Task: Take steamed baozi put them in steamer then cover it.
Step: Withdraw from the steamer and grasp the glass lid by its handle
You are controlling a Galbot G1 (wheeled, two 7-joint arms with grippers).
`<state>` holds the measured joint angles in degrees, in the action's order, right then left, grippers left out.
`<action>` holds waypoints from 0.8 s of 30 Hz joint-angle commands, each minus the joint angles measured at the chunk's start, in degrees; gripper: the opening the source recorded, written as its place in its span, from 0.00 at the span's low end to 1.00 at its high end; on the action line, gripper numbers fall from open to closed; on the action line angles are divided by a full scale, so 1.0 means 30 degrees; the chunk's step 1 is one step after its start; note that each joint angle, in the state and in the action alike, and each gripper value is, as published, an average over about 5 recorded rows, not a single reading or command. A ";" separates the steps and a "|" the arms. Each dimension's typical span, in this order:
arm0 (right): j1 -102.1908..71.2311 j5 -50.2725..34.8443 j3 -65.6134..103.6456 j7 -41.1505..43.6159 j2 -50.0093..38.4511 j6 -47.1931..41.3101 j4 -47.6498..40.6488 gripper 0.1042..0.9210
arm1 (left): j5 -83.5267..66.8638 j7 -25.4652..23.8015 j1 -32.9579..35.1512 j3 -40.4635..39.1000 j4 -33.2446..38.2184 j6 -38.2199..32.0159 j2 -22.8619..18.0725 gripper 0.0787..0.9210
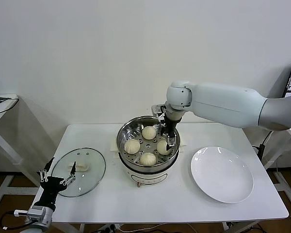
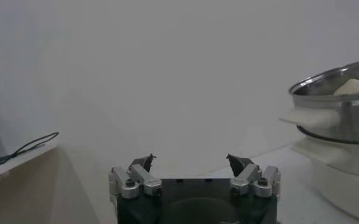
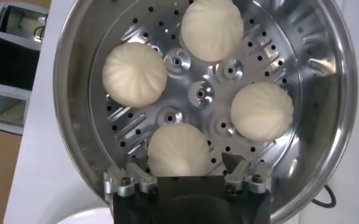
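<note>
Steel steamer (image 3: 75,115): R gripper (image 3: 190,163) open, astride baozi (image 3: 179,151).

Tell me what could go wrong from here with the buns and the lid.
The right gripper, open, sits low inside the shiny perforated steel steamer basket beside the fourth cream-white pleated bun; lifting out carelessly could nudge that bun or clip the rim. The round glass lid lies flat on the white table by the open left gripper; its low handle may be awkward to grasp.
</note>
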<state>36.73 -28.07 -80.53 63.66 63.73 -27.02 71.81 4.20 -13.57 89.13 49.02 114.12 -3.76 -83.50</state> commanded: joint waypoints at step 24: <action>-2.4169 -0.5006 3.0140 -1.8838 -1.1185 0.8364 0.7861 0.88 | 0.0681 0.0846 -0.0080 -0.1346 0.2465 0.1522 0.0611 0.88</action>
<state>5.50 -37.99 -31.29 38.31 36.28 -15.19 86.29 5.12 -11.71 89.02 46.53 118.76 -0.60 -82.63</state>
